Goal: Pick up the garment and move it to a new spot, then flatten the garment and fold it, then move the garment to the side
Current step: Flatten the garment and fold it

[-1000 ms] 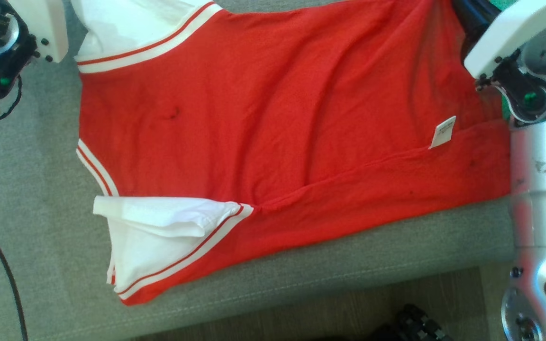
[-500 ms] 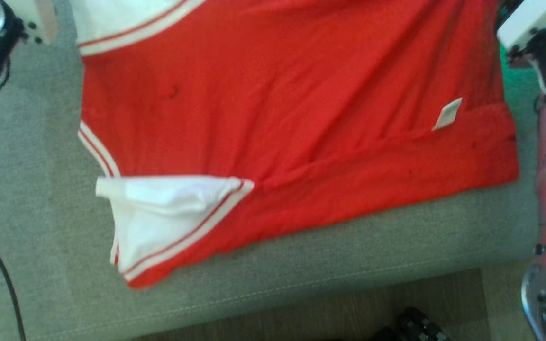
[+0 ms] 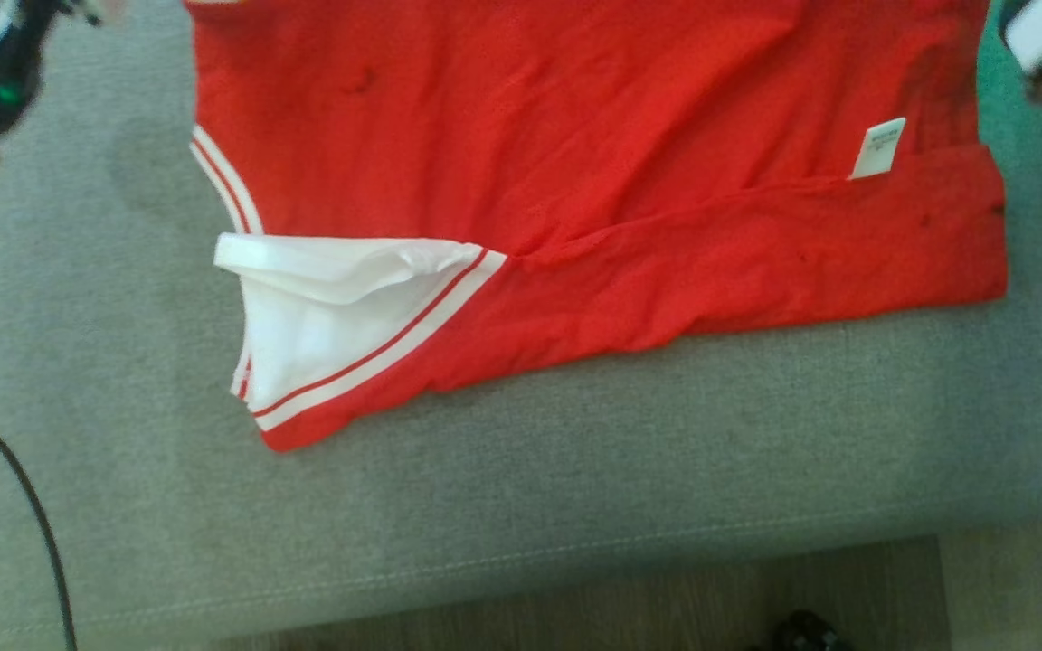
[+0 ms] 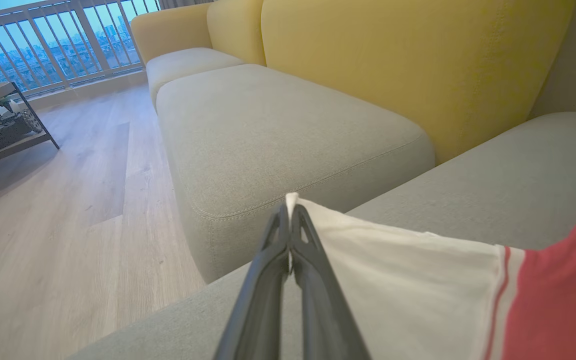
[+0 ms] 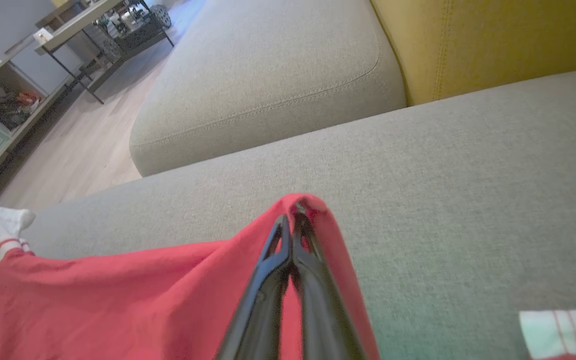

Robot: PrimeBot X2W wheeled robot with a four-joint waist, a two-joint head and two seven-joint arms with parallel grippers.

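Two pinches, garment (image 3: 593,127) sleeve (image 4: 398,270) in left hand (image 4: 289,210), corner (image 5: 320,212) in right hand (image 5: 293,219)

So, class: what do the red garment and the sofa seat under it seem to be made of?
The garment: likely soft knit jersey, matte; it creases and drapes limply. The sofa seat: apparently woven upholstery fabric, matte grey, with flecked weave and stitched seam.
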